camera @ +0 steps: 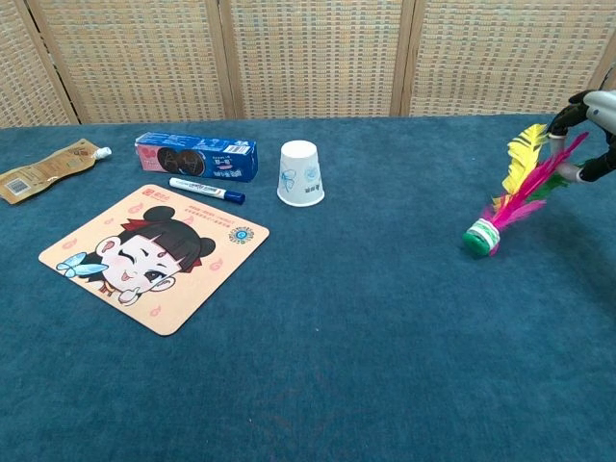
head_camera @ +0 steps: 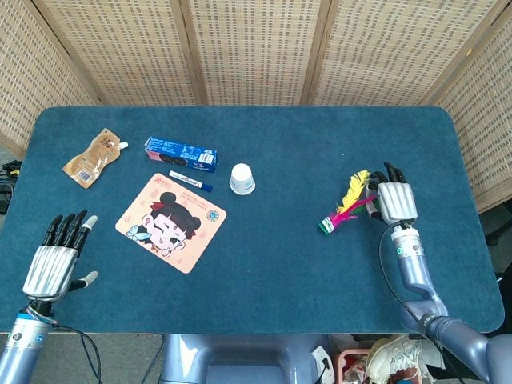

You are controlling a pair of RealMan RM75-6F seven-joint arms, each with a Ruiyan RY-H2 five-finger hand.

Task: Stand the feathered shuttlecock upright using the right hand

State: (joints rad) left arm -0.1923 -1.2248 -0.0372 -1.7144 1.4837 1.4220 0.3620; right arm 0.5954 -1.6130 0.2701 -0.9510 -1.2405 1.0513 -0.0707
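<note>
Shuttlecock [head_camera: 346, 210] in the head view lies tilted on the blue table [head_camera: 280, 264] at its right side, green base low to the left, its feather tips pinched by the right hand [head_camera: 395, 200], while the left hand [head_camera: 54, 260] hovers at the near left edge with fingers spread, holding nothing. From the chest view the shuttlecock [camera: 510, 202] leans up to the right with its base on the cloth, feathers grasped in the right hand [camera: 592, 125] at the frame's edge, well apart from the paper cup [camera: 300, 173]

print on blue box [camera: 195, 157], marker [camera: 206, 189], cup [camera: 300, 174], all too small to read
</note>
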